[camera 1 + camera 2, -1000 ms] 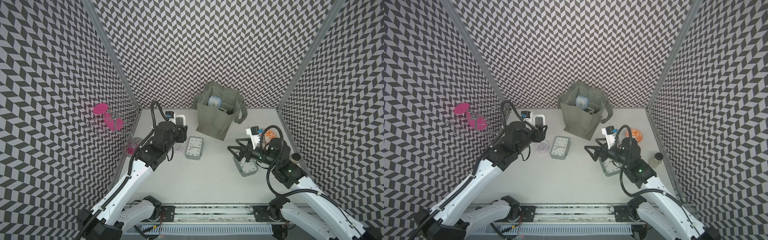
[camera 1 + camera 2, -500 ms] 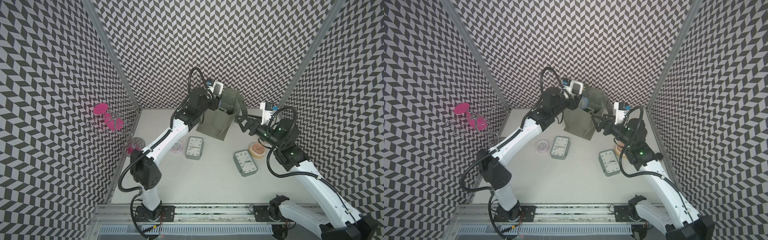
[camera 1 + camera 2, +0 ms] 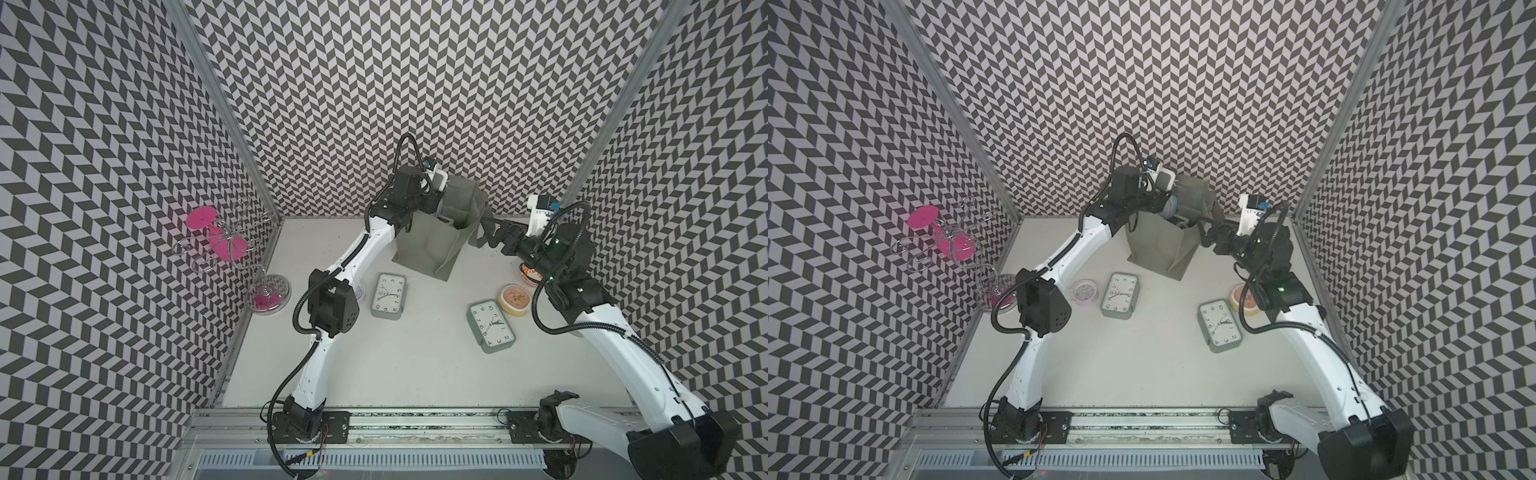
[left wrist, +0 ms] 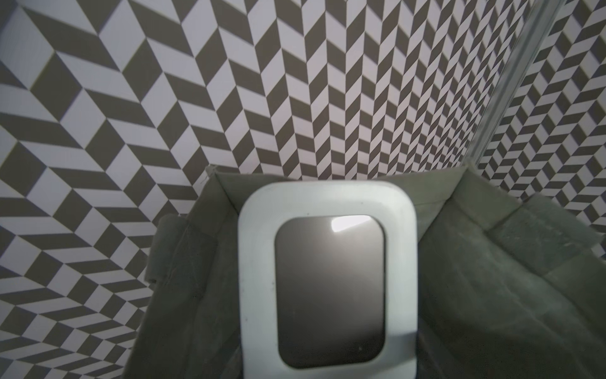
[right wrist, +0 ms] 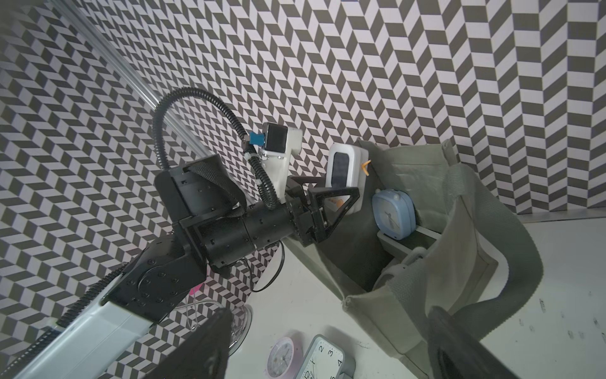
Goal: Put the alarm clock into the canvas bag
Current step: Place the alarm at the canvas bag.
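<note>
Over the canvas bag [image 3: 424,249], the white alarm clock [image 4: 328,279], gripped by the left claw [image 5: 341,197], has been raised for release. The right claw [image 3: 488,232] is spread wide.

White table [image 3: 415,374], canvas bag [image 3: 424,249], grey clock [image 3: 388,296], second grey clock [image 3: 491,326], pink clock [image 3: 1084,292], orange tub [image 3: 515,297]
</note>
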Controlling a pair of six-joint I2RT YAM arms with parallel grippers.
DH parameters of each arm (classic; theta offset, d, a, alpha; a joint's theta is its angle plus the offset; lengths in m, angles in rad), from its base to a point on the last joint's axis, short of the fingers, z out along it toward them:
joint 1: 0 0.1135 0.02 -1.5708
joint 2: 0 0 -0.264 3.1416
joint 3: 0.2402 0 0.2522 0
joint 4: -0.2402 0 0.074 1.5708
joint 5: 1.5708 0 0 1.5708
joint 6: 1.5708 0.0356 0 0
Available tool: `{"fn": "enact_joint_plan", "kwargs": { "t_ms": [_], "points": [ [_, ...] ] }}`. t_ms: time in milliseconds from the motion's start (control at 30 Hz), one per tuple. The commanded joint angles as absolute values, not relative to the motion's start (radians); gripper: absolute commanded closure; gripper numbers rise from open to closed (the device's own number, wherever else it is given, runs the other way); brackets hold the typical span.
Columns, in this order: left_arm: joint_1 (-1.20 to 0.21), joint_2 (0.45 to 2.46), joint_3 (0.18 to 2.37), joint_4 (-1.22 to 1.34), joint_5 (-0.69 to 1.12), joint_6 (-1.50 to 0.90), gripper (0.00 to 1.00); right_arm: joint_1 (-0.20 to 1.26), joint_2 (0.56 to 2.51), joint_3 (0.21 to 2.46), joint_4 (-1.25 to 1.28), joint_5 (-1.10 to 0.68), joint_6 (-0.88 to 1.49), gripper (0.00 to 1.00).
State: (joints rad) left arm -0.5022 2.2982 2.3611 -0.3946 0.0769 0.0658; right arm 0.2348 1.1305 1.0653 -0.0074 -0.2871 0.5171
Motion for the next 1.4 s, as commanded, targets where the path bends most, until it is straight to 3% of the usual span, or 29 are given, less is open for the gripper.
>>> {"fn": "enact_joint_plan", "kwargs": {
  "t_ms": [0, 400, 500, 633, 867, 933, 1067, 1367],
  "points": [
    [-0.480, 2.334, 2.412, -0.469, 0.169, 0.074, 0.52, 0.212, 1.138, 1.075, 0.028, -0.310, 0.517, 0.10],
    [-0.438, 2.443, 2.409, -0.632, 0.228, 0.084, 0.48, 0.189, 1.180, 1.065, 0.009, -0.319, 0.511, 0.09],
    [-0.438, 2.447, 2.413, -0.634, 0.231, 0.083, 0.40, 0.189, 1.182, 1.066, -0.001, -0.324, 0.506, 0.09],
    [-0.436, 2.411, 2.424, -0.607, 0.272, 0.077, 0.17, 0.187, 1.163, 1.064, -0.026, -0.318, 0.492, 0.08],
    [-0.443, 2.242, 2.415, -0.491, 0.350, 0.058, 0.01, 0.187, 1.089, 1.042, -0.092, -0.303, 0.444, 0.01],
    [-0.450, 2.186, 2.393, -0.470, 0.344, 0.048, 0.01, 0.187, 1.055, 1.017, -0.102, -0.312, 0.437, 0.01],
    [-0.481, 2.027, 2.242, -0.410, 0.283, 0.019, 0.01, 0.187, 0.988, 0.972, -0.126, -0.368, 0.401, 0.01],
    [-0.492, 1.487, 1.495, -0.154, -0.119, -0.208, 0.01, 0.213, 0.898, 0.851, -0.138, -0.577, 0.340, 0.01]
  ]
}}
